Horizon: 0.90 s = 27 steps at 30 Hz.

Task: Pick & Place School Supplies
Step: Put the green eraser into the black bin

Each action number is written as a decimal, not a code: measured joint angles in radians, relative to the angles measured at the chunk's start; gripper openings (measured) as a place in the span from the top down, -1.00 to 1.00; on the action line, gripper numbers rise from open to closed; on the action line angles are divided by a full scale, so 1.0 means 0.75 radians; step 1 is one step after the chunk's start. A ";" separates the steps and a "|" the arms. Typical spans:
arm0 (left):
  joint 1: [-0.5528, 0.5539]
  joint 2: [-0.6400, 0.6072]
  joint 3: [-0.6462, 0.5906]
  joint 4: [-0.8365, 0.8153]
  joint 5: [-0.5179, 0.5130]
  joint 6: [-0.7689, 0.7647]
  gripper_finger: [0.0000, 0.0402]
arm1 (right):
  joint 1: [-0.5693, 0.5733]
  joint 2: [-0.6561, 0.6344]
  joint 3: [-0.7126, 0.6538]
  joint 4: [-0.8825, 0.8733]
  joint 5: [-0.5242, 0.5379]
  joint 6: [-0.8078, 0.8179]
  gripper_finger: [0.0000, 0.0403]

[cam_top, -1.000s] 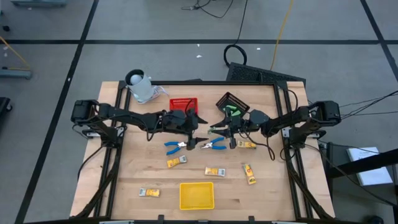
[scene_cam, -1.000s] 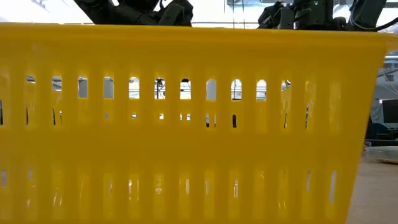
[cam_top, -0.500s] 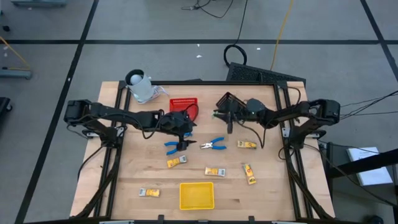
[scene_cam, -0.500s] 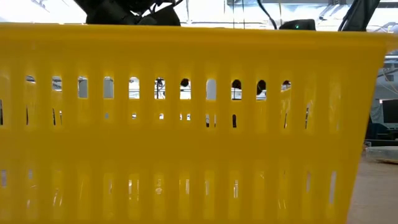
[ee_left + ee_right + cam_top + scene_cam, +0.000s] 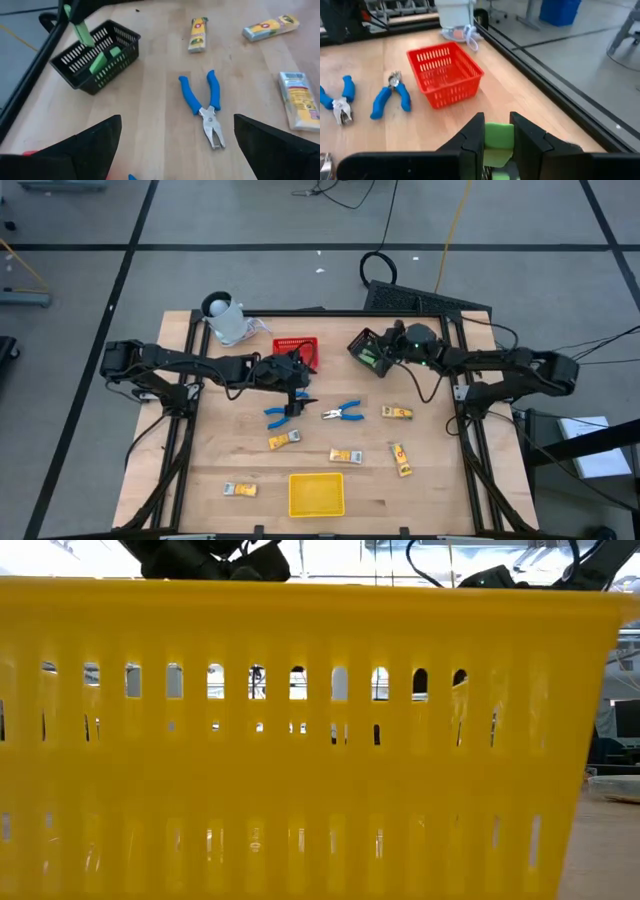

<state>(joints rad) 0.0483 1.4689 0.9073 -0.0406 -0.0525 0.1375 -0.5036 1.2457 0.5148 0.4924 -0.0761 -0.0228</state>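
Note:
My right gripper (image 5: 384, 348) hovers over the tilted black mesh basket (image 5: 368, 352) near the table's far edge and is shut on a bright green block (image 5: 498, 136). Two more green blocks (image 5: 101, 60) lie inside that basket. My left gripper (image 5: 296, 384) is open, hanging just in front of the red basket (image 5: 297, 349) and holding nothing. Blue-handled pliers lie flat at mid-table: one (image 5: 279, 416) below my left gripper, another (image 5: 344, 413) further right. Several yellow packets (image 5: 346, 454) lie on the wood nearer the front. My right gripper pinches the green block between its two fingers (image 5: 476, 131), which lie on the block's two opposite flat sides. The block is lifted clear and, in the left wrist view, hangs as an upright green strip (image 5: 80, 29) above the black basket's open top.
A yellow basket (image 5: 316, 493) sits at the near edge and fills the low view (image 5: 320, 740). A white object (image 5: 228, 321) stands at the far left corner. Black frame rails (image 5: 176, 420) run along both table sides. Bare wood lies between the packets.
My right gripper has sunk from the middle of the table beside the pliers and travelled toward the far edge, carrying the green block to a spot above the black basket. My left gripper has drawn back a little toward the table's left.

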 joint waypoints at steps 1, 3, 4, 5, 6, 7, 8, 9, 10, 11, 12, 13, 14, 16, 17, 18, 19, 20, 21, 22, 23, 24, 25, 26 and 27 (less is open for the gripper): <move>0.000 0.001 0.000 -0.004 0.000 -0.002 -0.92 | -0.004 -0.021 0.001 -0.043 0.012 -0.001 0.68; 0.000 0.003 0.000 -0.004 -0.004 -0.011 -0.90 | -0.013 -0.046 0.000 -0.126 0.039 -0.003 0.68; 0.000 0.002 0.000 -0.002 -0.017 -0.019 -0.90 | -0.019 -0.053 0.000 -0.156 0.039 -0.004 0.68; 0.000 0.002 0.000 -0.001 -0.036 -0.023 -0.89 | -0.022 -0.058 0.000 -0.181 0.040 -0.002 0.68; 0.001 0.002 0.000 -0.002 -0.052 -0.026 -0.88 | -0.025 -0.059 0.000 -0.198 0.041 -0.002 0.68; 0.002 0.002 0.000 -0.001 -0.071 -0.027 -0.88 | -0.028 -0.059 0.000 -0.216 0.043 -0.002 0.68; 0.002 0.002 0.000 0.008 -0.076 -0.028 -0.87 | -0.028 -0.058 0.000 -0.236 0.058 -0.004 0.69; 0.002 0.002 0.000 0.026 -0.077 -0.032 -0.87 | -0.028 -0.058 0.000 -0.249 0.077 -0.011 0.69; 0.002 0.002 0.000 0.044 -0.076 -0.037 -0.87 | -0.028 -0.058 0.000 -0.255 0.098 -0.017 0.69; 0.002 0.002 0.000 0.058 -0.075 -0.046 -0.87 | -0.028 -0.058 0.000 -0.255 0.102 -0.020 0.69; 0.001 0.002 0.000 0.072 -0.073 -0.058 -0.87 | -0.028 -0.058 0.000 -0.255 0.102 -0.020 0.69; -0.002 0.002 0.000 0.083 -0.072 -0.061 -0.88 | -0.028 -0.058 0.000 -0.260 0.102 -0.021 0.69; -0.006 0.002 0.000 0.093 -0.072 -0.061 -0.88 | -0.028 -0.058 0.000 -0.267 0.102 -0.022 0.69; -0.010 0.002 0.000 0.099 -0.072 -0.046 -0.88 | -0.028 -0.058 0.000 -0.282 0.101 -0.022 0.69; -0.013 0.002 0.000 0.099 -0.072 -0.045 -0.88 | -0.028 -0.058 0.000 -0.290 0.101 -0.022 0.69; -0.015 0.002 0.000 0.098 -0.075 -0.041 -0.87 | -0.028 -0.058 0.000 -0.298 0.103 -0.022 0.69; -0.015 0.002 0.000 0.098 -0.083 -0.046 -0.87 | -0.028 -0.058 0.000 -0.310 0.108 -0.022 0.69; -0.015 0.002 0.000 0.098 -0.095 -0.063 -0.86 | -0.028 -0.058 0.000 -0.322 0.114 -0.023 0.69; -0.015 0.002 0.000 0.096 -0.109 -0.084 -0.85 | -0.028 -0.058 0.000 -0.332 0.129 -0.024 0.69; -0.015 0.002 0.000 0.091 -0.121 -0.101 -0.84 | -0.028 -0.057 0.000 -0.337 0.136 -0.026 0.69; -0.014 0.002 0.000 0.086 -0.129 -0.114 -0.83 | -0.031 -0.057 0.000 -0.346 0.135 -0.026 0.69; -0.013 0.002 0.000 0.083 -0.130 -0.121 -0.82 | -0.036 -0.056 0.000 -0.355 0.134 -0.026 0.69; -0.013 0.002 0.000 0.083 -0.131 -0.128 -0.82 | -0.037 -0.052 0.000 -0.359 0.134 -0.024 0.69; -0.014 0.002 0.000 0.083 -0.130 -0.132 -0.81 | -0.040 -0.046 0.000 -0.361 0.134 -0.022 0.69; -0.014 0.002 0.000 0.083 -0.128 -0.137 -0.80 | -0.045 -0.043 0.000 -0.367 0.134 -0.021 0.69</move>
<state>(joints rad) 0.0380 1.4704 0.9073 0.0216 -0.1485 0.0346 -0.5371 1.2131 0.5148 0.2170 0.0242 -0.0382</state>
